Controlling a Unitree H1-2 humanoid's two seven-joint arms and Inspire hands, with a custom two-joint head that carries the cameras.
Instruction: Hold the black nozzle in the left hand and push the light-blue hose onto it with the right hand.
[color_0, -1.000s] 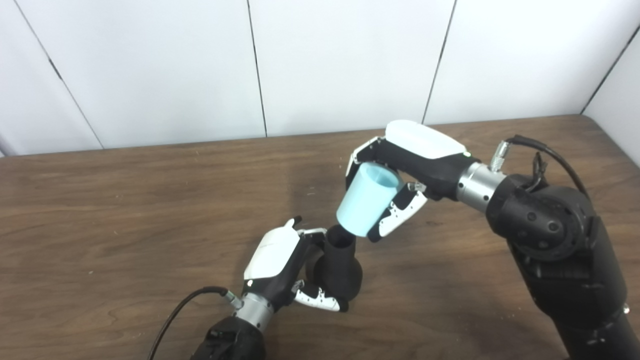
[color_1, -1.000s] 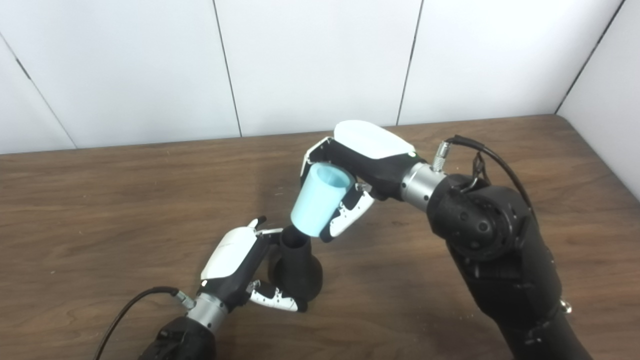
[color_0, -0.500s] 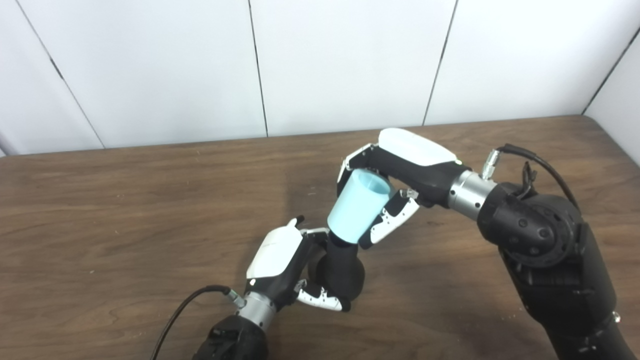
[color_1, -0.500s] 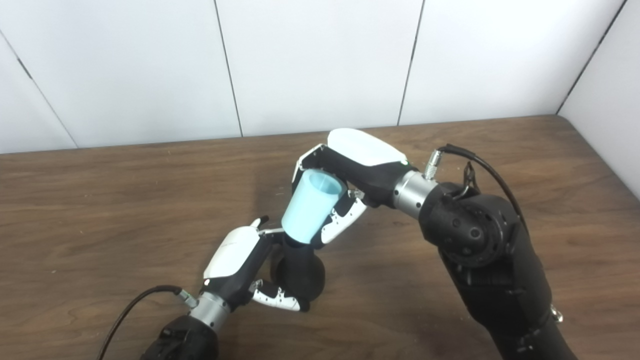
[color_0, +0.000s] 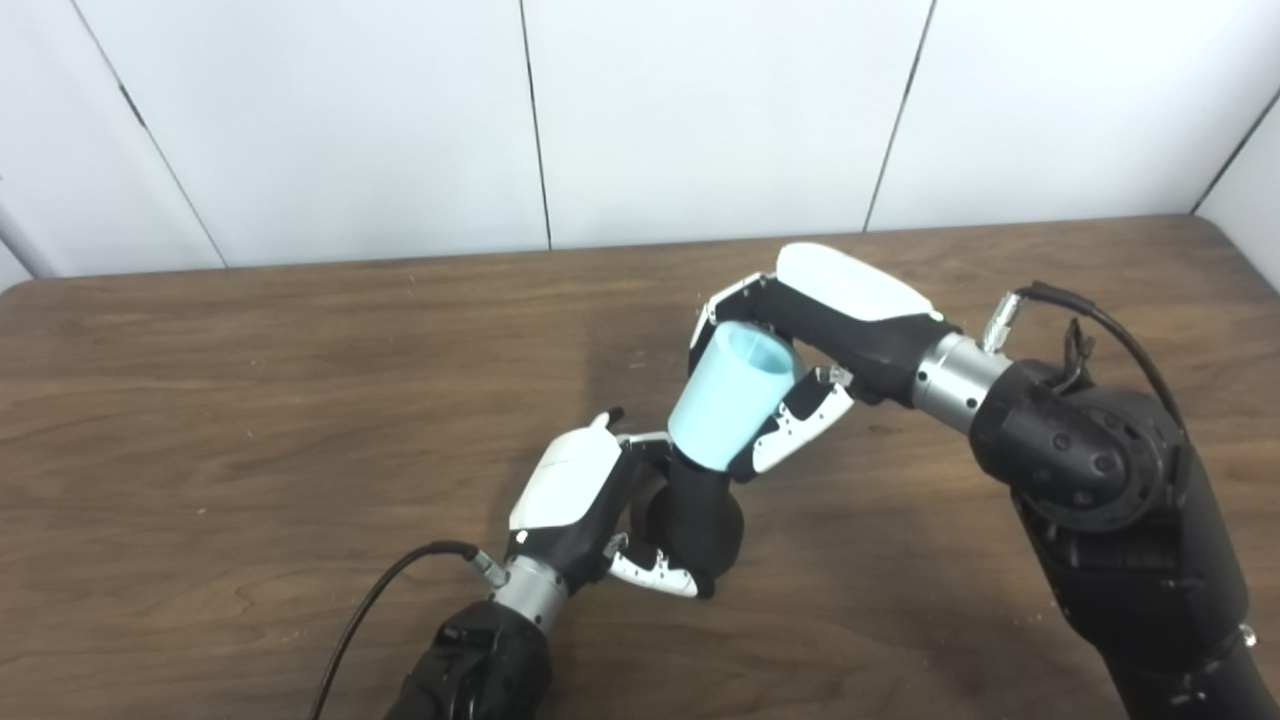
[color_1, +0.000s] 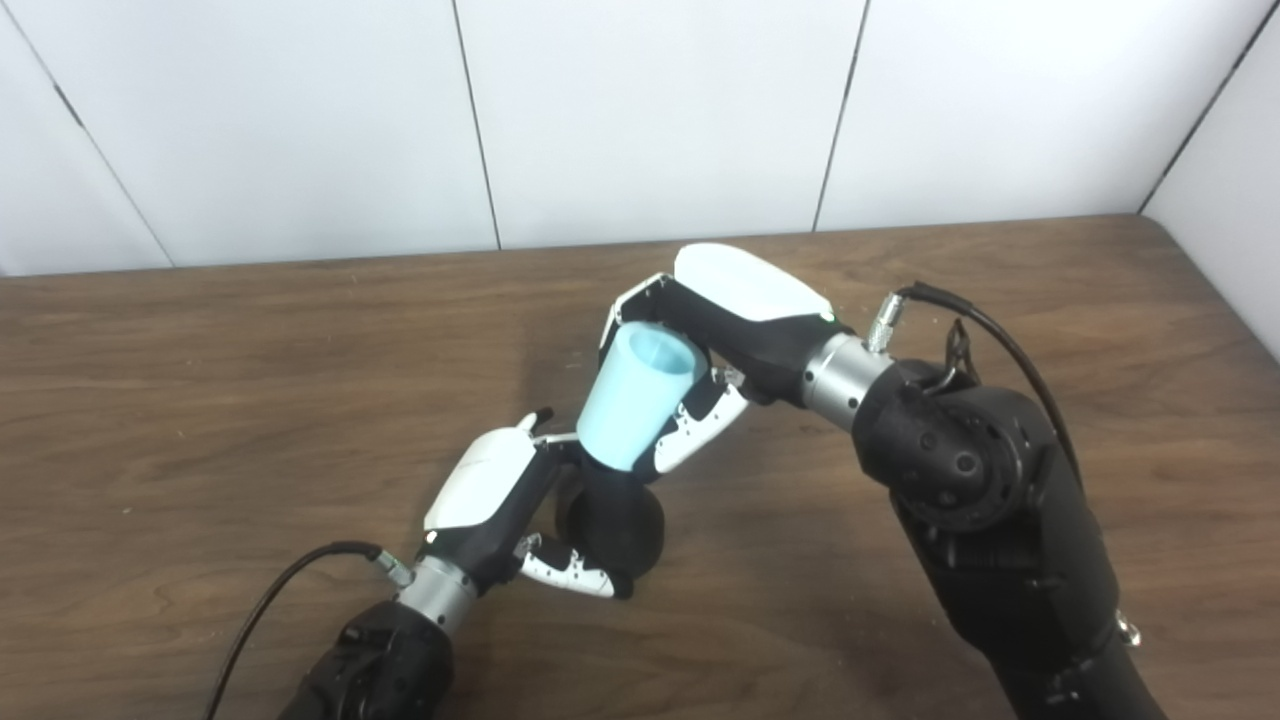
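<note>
The black nozzle (color_0: 696, 520) has a round bulb base and a narrower neck pointing up and right. My left hand (color_0: 580, 500) is shut on its bulb near the table's front middle. The light-blue hose (color_0: 728, 398), a short tapered sleeve, is tilted with its narrow end down over the nozzle's neck, whose top is hidden inside it. My right hand (color_0: 800, 350) is shut on the hose, coming in from the upper right, fingers behind it and thumb in front. In the right eye view the hose (color_1: 637, 400) sits on the nozzle (color_1: 612, 520) the same way.
The brown wooden table (color_0: 250, 400) spreads to both sides. White wall panels (color_0: 700, 110) stand along its far edge. A black cable (color_0: 380, 610) trails from my left wrist, and another (color_0: 1080, 330) loops at my right forearm.
My right hand has brought the hose down and left until its narrow end covers the nozzle's neck. The camera has shifted, so the whole scene sits a little differently.
</note>
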